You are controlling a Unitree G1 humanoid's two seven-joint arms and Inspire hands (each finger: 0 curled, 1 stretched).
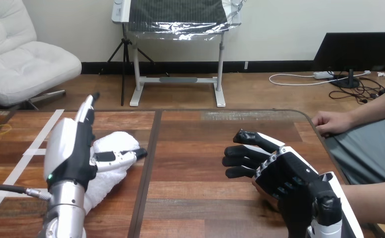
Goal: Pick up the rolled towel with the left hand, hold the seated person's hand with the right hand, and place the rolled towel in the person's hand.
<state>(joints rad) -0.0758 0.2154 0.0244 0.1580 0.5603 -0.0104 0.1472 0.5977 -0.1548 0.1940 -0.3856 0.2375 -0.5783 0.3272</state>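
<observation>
On the bench [200, 144] the left robot hand [69, 148] moves open just above the unlifted rolled towel [112, 141]; right robot hand [279, 171] relaxed, empty.

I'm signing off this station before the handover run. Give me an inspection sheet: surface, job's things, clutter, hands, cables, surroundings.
surface: wooden table, with white tape strips on its left part.
job's things: rolled towel lies on the table's left part; person's hand rests at the table's right edge.
clutter: yellow rubber band near the far left corner.
hands: left hand just above the towel, fingers straight, thumb across the towel; right hand over the table's right part, holding nothing.
cables: black cable at the table's lower left, running to the left wrist.
surroundings: person's forearm at the lower right, beside the right hand.
</observation>
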